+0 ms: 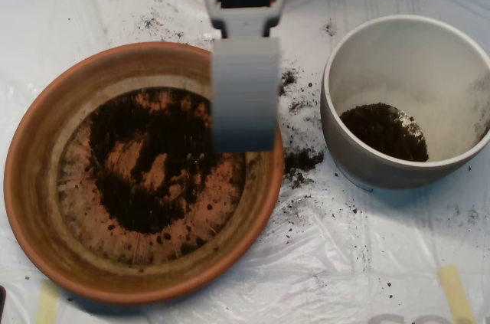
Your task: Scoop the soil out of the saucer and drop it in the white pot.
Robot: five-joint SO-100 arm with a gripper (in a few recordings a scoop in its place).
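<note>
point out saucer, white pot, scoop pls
saucer [31, 186]: overhead view, bare left rim.
white pot [406, 71]: overhead view, bare inner wall above the soil.
scoop [245, 94]: overhead view, middle of its grey shell.

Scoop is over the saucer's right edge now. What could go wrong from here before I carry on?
1. Soil already lies on the plastic sheet between the saucer and the white pot; more may drop there in transit.
2. The scoop hangs over the saucer's right rim and might clip it when lowering.
3. The soil in the saucer is thin, so a pass may gather little.
</note>
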